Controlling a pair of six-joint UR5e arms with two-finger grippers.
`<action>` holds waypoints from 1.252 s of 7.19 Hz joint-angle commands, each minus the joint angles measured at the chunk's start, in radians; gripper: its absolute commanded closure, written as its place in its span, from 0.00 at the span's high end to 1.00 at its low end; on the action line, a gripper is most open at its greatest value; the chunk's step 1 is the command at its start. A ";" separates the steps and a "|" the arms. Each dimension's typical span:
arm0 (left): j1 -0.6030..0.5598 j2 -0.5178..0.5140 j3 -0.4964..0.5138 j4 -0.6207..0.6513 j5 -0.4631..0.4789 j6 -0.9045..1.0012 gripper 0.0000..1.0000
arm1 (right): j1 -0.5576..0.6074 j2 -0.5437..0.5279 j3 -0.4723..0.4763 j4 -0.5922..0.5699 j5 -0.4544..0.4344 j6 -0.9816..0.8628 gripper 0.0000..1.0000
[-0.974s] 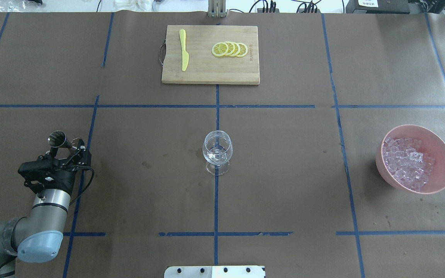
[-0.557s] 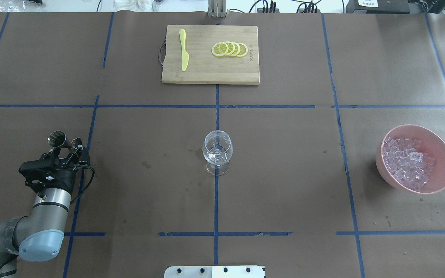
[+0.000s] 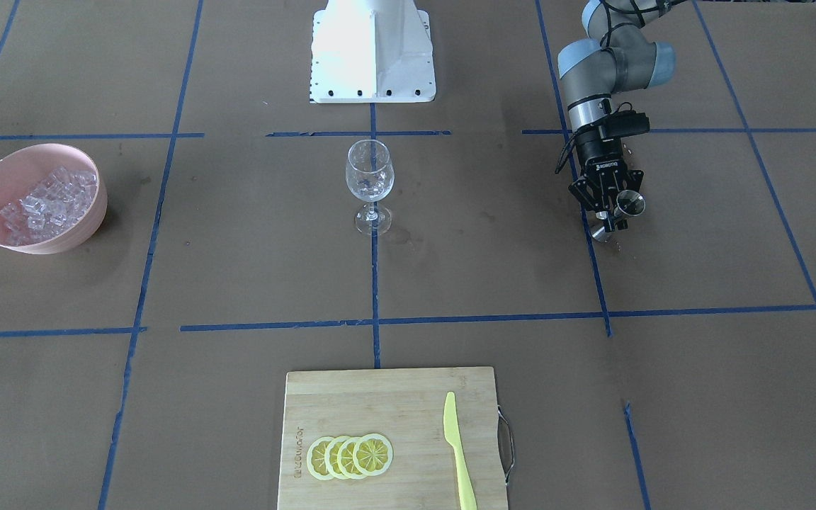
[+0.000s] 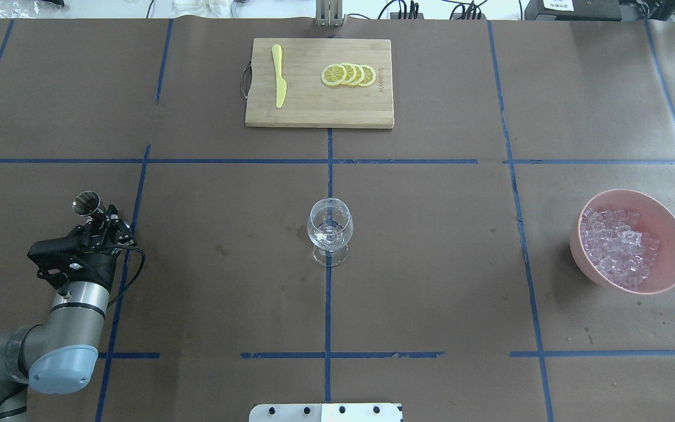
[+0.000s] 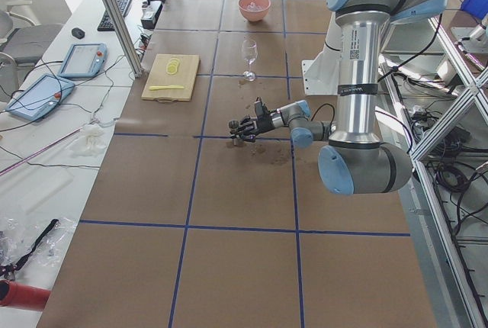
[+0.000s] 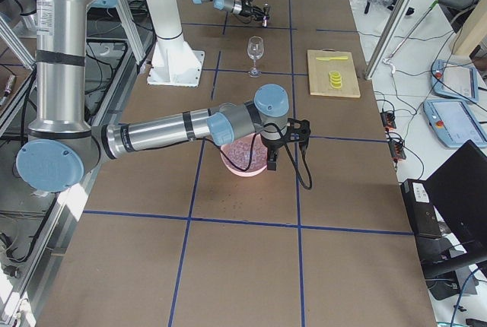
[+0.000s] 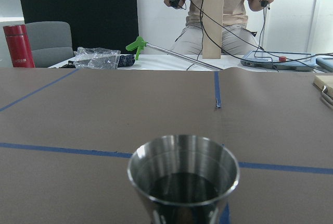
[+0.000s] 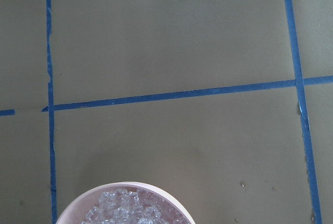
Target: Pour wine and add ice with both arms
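My left gripper (image 4: 105, 224) is shut on a steel jigger (image 4: 87, 203) at the table's left. The same grip shows in the front view, gripper (image 3: 610, 212) and jigger (image 3: 628, 205). The left wrist view shows the jigger (image 7: 183, 182) close up with only shadow inside. A clear wine glass (image 4: 330, 225) stands upright at the table's middle, far from it. The ice (image 4: 616, 246) fills a pink bowl (image 4: 668, 225) at the right. My right gripper (image 6: 272, 161) hangs over that bowl in the right side view; it is open. Its wrist view shows the ice (image 8: 125, 211) at the bottom edge.
A wooden cutting board (image 4: 314, 108) at the far middle carries lemon slices (image 4: 349, 75) and a yellow knife (image 4: 279, 76). The white robot base (image 3: 372, 49) sits at the near edge. Blue tape lines cross the brown table cover.
The left gripper's fingers have drawn in around the jigger. The jigger and gripper have shifted slightly away from the robot. Glass and bowl have not moved.
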 commanded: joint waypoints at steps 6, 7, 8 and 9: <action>-0.112 -0.174 -0.215 -0.002 -0.011 0.353 0.00 | -0.136 -0.017 0.056 0.142 -0.092 0.240 1.00; -0.115 -0.220 -0.210 -0.002 -0.011 0.449 0.00 | -0.168 -0.017 0.056 0.178 -0.112 0.288 1.00; -0.112 -0.241 -0.207 -0.002 -0.012 0.509 0.00 | -0.189 -0.020 0.056 0.183 -0.135 0.295 1.00; -0.110 -0.283 -0.201 -0.002 -0.027 0.561 0.00 | -0.196 -0.020 0.058 0.184 -0.140 0.296 1.00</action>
